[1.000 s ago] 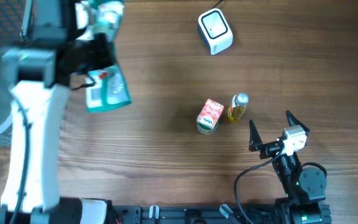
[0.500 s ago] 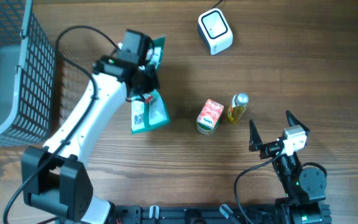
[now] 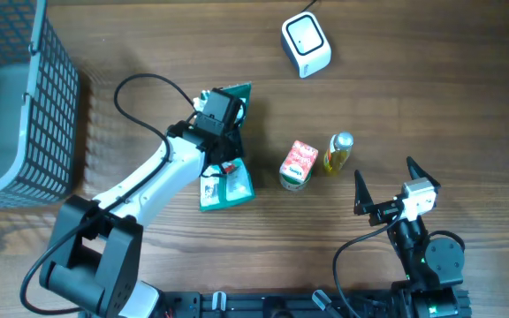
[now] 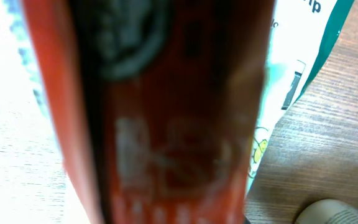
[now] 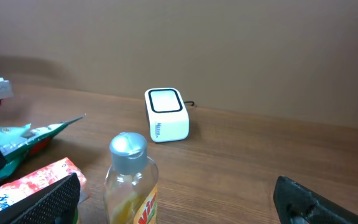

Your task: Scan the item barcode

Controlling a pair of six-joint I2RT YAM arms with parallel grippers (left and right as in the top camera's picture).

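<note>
The left tool, clamped on the green pouch, has carried it right from beside the basket to mid-surface, just left of the carton. The right tool stays wide, unmoved.

surface: wooden table | far: white scanner | middle: red carton beside yellow bottle | left: wire basket

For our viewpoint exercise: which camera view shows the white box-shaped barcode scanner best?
Right wrist: the white box-shaped barcode scanner appears whole, with window and side. Overhead shows mostly its top; left wrist does not show it.
</note>
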